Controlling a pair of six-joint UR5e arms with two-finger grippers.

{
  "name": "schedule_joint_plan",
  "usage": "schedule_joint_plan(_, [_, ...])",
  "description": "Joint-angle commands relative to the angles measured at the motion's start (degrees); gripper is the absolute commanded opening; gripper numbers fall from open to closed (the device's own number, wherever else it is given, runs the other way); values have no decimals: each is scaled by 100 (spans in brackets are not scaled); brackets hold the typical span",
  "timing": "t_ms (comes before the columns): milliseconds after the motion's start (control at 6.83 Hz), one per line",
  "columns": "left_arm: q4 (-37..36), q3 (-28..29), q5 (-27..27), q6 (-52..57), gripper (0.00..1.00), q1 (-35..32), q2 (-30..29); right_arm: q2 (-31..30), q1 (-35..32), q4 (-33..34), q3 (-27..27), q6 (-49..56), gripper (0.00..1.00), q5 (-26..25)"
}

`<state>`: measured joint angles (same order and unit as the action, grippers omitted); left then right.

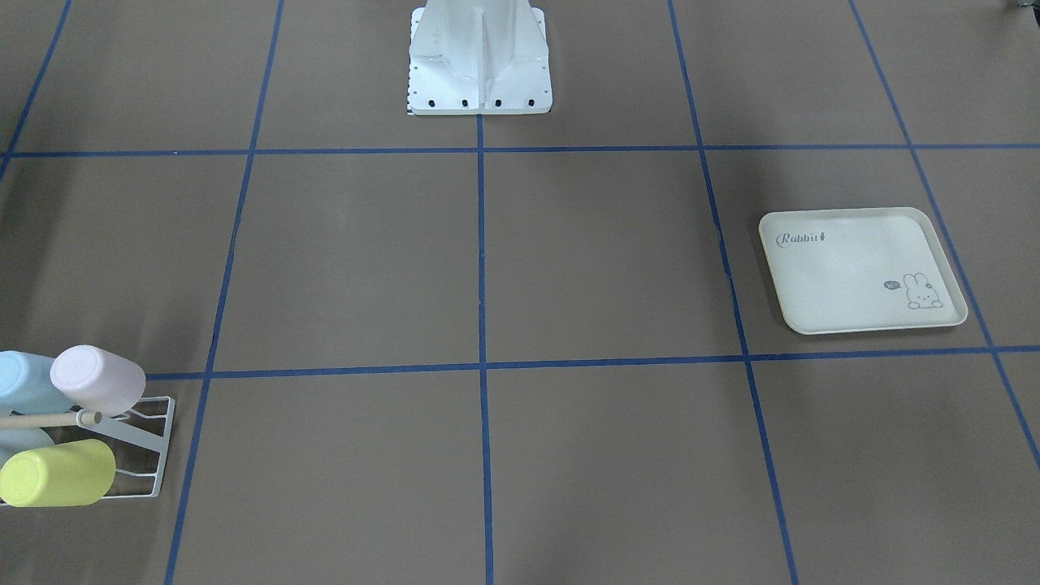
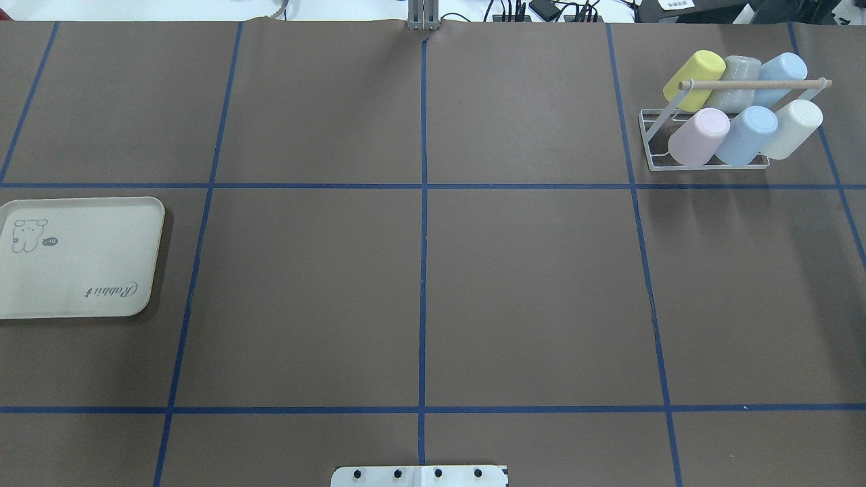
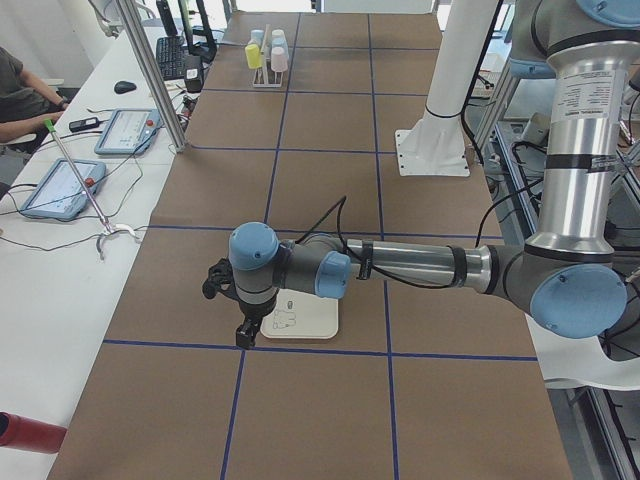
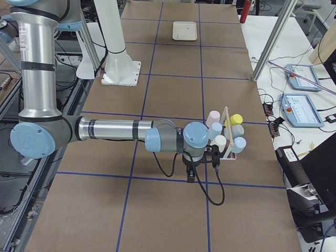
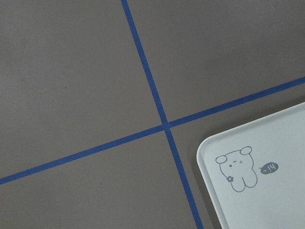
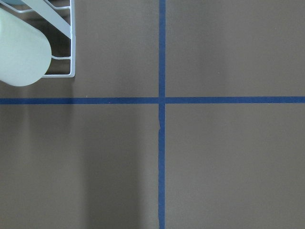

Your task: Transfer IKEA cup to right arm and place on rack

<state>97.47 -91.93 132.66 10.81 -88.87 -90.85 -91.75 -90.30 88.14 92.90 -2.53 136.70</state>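
The left gripper hangs beside the cream tray, printed "Rabbit" beside a bunny saying "hi". Its finger spread I cannot tell. At right, 6 cups lean on the rack, probably to drain. The right gripper hangs beside it, fingers equally unreadable.

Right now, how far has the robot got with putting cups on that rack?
Done, it seems: six cups sit on the rack, and the rabbit tray holds none. In hand: no cup shows at the left gripper or the right gripper, seen only from the side. Left: apparently nothing.
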Motion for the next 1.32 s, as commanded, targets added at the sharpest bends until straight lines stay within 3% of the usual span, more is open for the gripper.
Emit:
schedule_joint_plan(0, [0, 8, -3, -9, 100, 1, -11, -71, -6, -7, 44, 7, 100, 32])
schedule_joint_plan(1171, [9, 8, 6, 0, 100, 1, 6, -141, -6, 441, 70, 77, 100, -38])
